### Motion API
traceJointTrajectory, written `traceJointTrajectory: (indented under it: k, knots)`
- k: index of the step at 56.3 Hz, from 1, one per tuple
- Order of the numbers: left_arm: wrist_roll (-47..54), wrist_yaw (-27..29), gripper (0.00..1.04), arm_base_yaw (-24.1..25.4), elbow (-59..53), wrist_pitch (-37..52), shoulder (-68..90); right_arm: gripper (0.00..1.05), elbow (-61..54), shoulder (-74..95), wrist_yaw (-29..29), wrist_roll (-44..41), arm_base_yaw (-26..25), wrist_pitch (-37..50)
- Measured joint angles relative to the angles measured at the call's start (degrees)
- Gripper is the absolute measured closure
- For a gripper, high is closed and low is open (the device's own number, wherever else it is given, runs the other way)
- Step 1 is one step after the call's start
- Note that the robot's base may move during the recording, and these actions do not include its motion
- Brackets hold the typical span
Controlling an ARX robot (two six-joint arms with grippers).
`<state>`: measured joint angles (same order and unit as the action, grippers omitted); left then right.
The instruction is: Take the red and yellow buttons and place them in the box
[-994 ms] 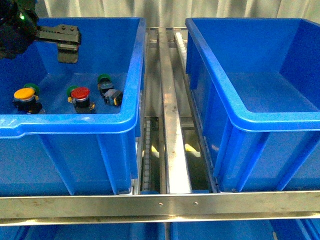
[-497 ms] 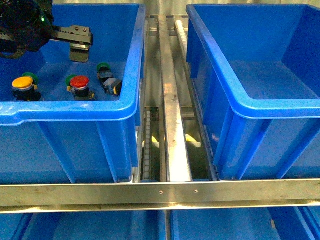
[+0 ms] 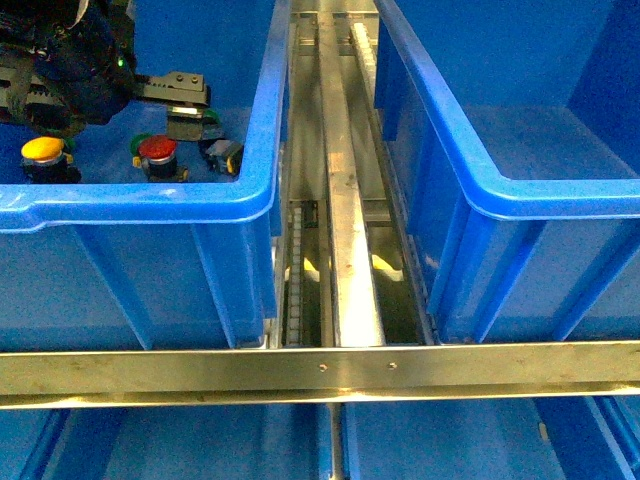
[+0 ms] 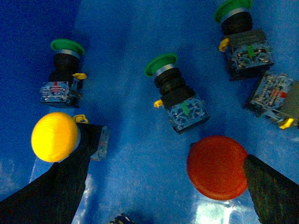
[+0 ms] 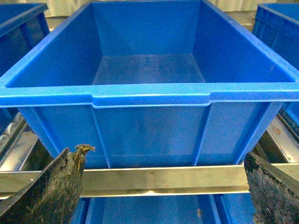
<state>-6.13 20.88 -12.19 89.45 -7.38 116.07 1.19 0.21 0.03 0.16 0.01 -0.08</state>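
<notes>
Three green switches [image 4: 161,65], red button [image 4: 217,167], yellow button [image 4: 54,136]

Two bins stand side by side on a rack, the left bin [image 3: 200,205] and the right bin [image 3: 540,205]. A metal rail [image 3: 345,220] runs front to back between them, and a crossbar [image 3: 320,372] lies across in front. Near the left bin's front wall, three push-button switches sit in a row on its floor: the far-left switch [image 3: 43,158], the middle switch [image 3: 158,157], and to its right the tipped switch [image 3: 225,155], lying on its side. The left gripper [image 3: 188,102] hangs over this bin, just behind the two leftmost switches.
</notes>
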Motion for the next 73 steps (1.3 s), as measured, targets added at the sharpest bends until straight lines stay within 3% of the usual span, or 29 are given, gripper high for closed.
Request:
traceJointTrajectory:
  k: [61, 66, 73]
  knots:
    - [-2.99, -0.31, 0.08, -1.97, 6.95, -2.69, 8.00, 0.06, 0.00, 0.00, 0.00, 0.00, 0.00, 0.00]
    - [-3.17, -0.04, 0.18, -2.05, 6.97, -2.80, 8.02, 0.06, 0.00, 0.00, 0.00, 0.00, 0.00, 0.00]
    - [-3.65, 0.15, 0.44, -2.16, 7.52, -3.17, 8.02, 0.06, 0.00, 0.00, 0.00, 0.00, 0.00, 0.00]
